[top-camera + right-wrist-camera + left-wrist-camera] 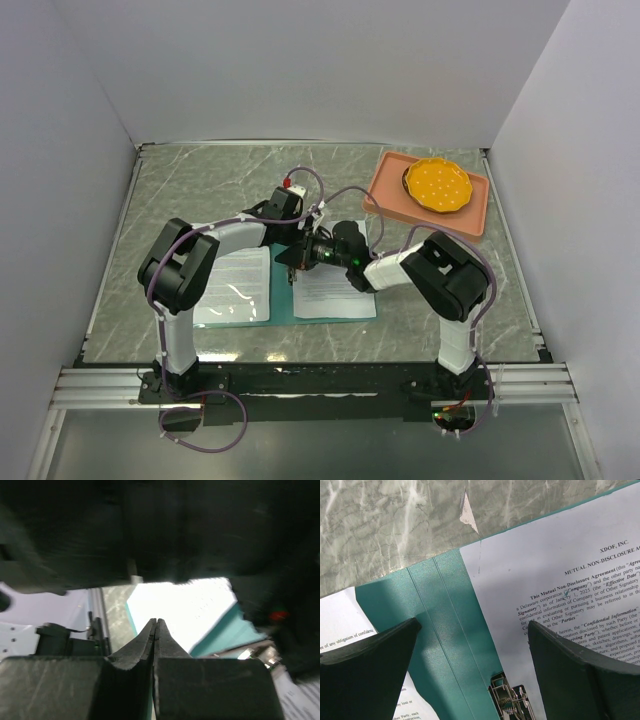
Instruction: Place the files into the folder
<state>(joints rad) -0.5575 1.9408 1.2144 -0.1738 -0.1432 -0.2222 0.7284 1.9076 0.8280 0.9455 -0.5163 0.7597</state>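
1. Left tool [472, 625]: released, jaws wide above folder [440, 605] spine, mid-frame.
2. Right tool [156, 622]: clenched, tips together.
3. Files [335, 290]: one sheet each side of spine, lower centre; desk [200, 190] surface shows beyond folder's edges.

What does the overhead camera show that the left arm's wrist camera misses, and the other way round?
Overhead only: the whole table, the right arm, and a pink tray holding an orange dish at the far right.
Left wrist only: the left end effector with jaws wide apart, a metal clip near the spine, and readable print, a non-disclosure agreement heading.
Both: the open teal folder with white files lying on each side.
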